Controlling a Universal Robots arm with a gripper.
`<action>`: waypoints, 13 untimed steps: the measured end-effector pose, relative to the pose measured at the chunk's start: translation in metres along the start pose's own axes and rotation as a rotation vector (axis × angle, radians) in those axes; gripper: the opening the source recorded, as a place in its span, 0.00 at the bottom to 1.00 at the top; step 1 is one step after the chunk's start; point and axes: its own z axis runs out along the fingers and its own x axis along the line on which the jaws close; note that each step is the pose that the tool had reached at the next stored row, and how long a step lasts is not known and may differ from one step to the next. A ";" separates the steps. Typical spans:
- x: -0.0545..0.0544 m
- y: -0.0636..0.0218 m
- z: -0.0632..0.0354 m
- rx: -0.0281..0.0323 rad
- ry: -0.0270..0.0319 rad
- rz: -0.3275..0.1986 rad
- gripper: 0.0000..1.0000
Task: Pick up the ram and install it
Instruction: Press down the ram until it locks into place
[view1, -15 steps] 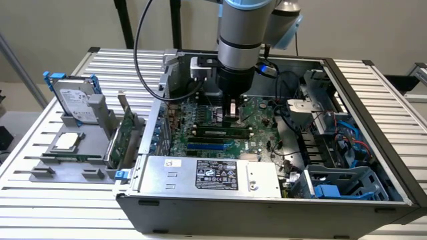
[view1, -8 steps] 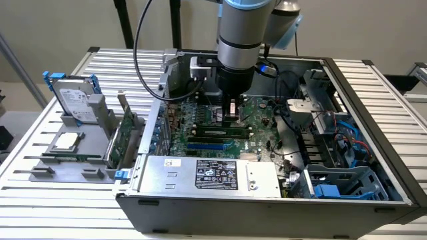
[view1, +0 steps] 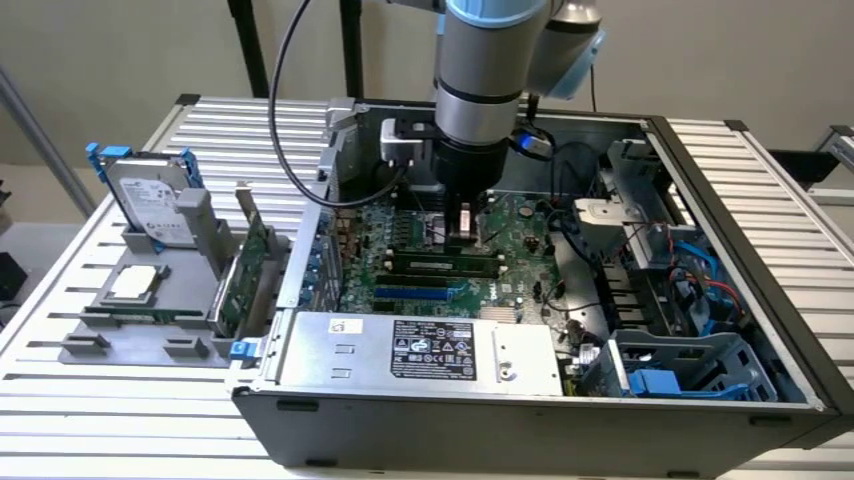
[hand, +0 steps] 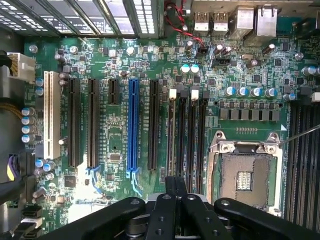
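Observation:
The ram is a narrow green stick standing on edge along one of the black memory slots of the motherboard, inside the open computer case. My gripper hangs straight down over the board, just behind and above the stick. In the wrist view the gripper has its two black fingers pressed together over the near end of the memory slots, with nothing visible between them. Whether the fingertips touch the ram I cannot tell.
A grey rack on the exterior view's left holds a silver hard drive with blue rails, a green expansion card and a processor. The power supply spans the case front. The empty CPU socket and a blue slot flank the memory slots.

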 end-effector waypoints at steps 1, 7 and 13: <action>0.000 0.0000 0.0008 0.0000 0.0001 0.000 0.00; -0.001 0.0001 0.0055 0.0000 0.0001 0.001 0.00; -0.001 0.0006 0.0117 -0.0005 0.0010 0.003 0.00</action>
